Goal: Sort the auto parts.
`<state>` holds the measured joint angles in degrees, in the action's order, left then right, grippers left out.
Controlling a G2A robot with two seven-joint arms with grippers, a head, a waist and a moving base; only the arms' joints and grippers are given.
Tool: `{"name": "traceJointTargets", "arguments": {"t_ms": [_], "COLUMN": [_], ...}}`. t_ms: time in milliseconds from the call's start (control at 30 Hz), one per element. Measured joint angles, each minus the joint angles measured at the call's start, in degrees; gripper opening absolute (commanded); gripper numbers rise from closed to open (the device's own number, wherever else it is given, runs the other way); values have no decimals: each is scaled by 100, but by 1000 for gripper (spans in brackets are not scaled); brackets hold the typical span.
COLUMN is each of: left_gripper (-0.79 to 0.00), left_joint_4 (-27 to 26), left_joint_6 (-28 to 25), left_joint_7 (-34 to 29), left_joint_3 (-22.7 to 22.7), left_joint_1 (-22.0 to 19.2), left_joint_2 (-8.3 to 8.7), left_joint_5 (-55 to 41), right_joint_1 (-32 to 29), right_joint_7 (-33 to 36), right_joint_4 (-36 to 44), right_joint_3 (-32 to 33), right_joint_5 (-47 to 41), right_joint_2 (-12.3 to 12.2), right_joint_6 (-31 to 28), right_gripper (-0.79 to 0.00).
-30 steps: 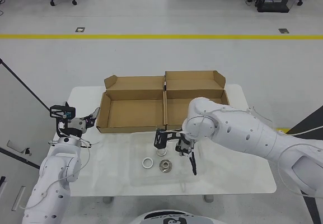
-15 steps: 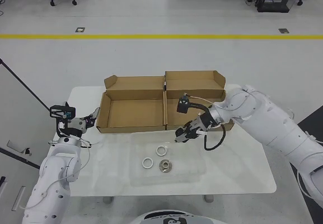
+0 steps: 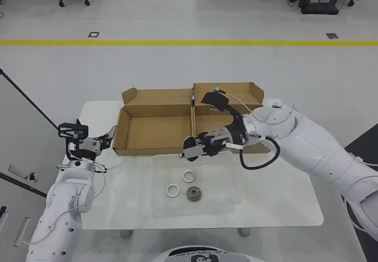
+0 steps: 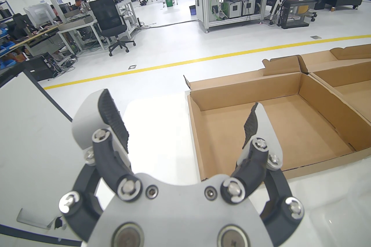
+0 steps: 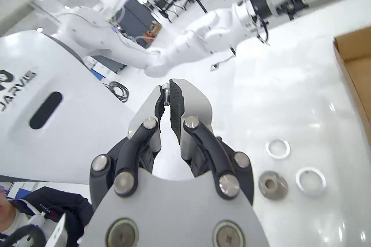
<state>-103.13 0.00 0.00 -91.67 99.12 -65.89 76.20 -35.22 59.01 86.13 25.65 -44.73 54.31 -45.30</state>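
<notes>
Right gripper is hanging at the front edge of the two cardboard boxes, near where they meet. In the top view it is sitting beyond the loose parts. Its jaws are pinching a small threaded bolt at the very tips.

Left gripper is hovering over the surface, just beside the outer side wall of the left box. Its jaws are spread wide and holding nothing.

Three parts are lying on the surface in front of the boxes:
- One white ring is lying nearest the boxes.
- A second white ring is lying closer to the robot.
- A grey metal flanged piece is lying just beside the second ring, apart from it.

The left box and right box are standing side by side with walls touching and lids folded back.
</notes>
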Motion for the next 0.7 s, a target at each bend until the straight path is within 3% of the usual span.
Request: {"name": "traceJointTargets", "arguments": {"t_ms": [700], "left_gripper": [0], "left_joint_4": [0], "left_joint_6": [0], "left_joint_7": [0], "left_joint_3": [0], "left_joint_1": [0], "left_joint_2": [0], "left_joint_5": [0], "right_joint_1": [18], "right_joint_7": [-67], "right_joint_4": [43], "right_joint_3": [-14], "right_joint_5": [-128], "right_joint_2": [10], "right_joint_6": [-68], "right_gripper": [-785]}}
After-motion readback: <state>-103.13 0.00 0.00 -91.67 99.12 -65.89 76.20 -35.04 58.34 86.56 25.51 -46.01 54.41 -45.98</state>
